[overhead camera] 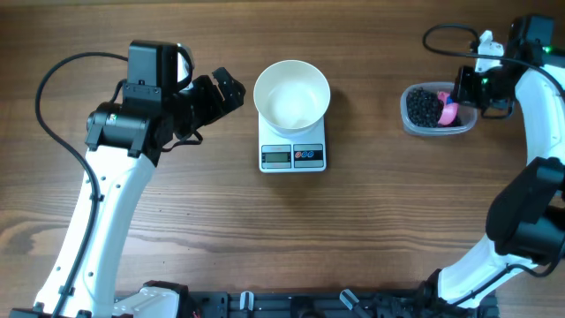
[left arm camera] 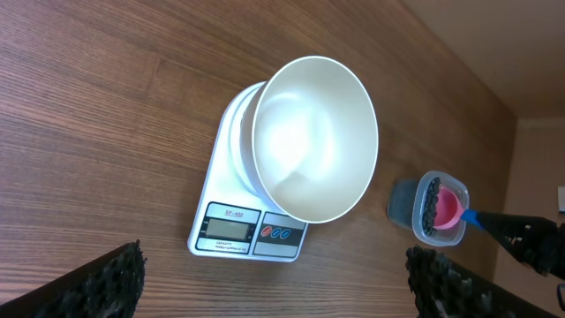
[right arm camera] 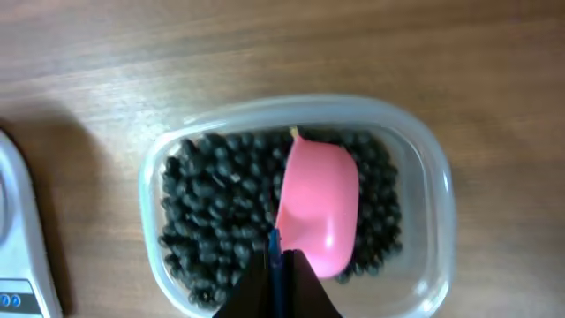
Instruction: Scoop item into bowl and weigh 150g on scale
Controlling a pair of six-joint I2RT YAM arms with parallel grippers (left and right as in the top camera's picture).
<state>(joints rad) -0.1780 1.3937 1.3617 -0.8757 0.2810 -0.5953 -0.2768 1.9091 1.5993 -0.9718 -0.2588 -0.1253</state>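
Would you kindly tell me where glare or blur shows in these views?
Overhead: evenly lit, sharp. Left wrist: sheen inside the bowl, left fingers blurred. Right wrist: beads fairly sharp, right fingers under the scoop out of focus.

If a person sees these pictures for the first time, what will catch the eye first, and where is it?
First the pink scoop, bright against the black beads in the clear tub on the right, its handle gripped by the right hand. Next the empty white bowl standing on the scale in the middle, with the left hand open beside it.
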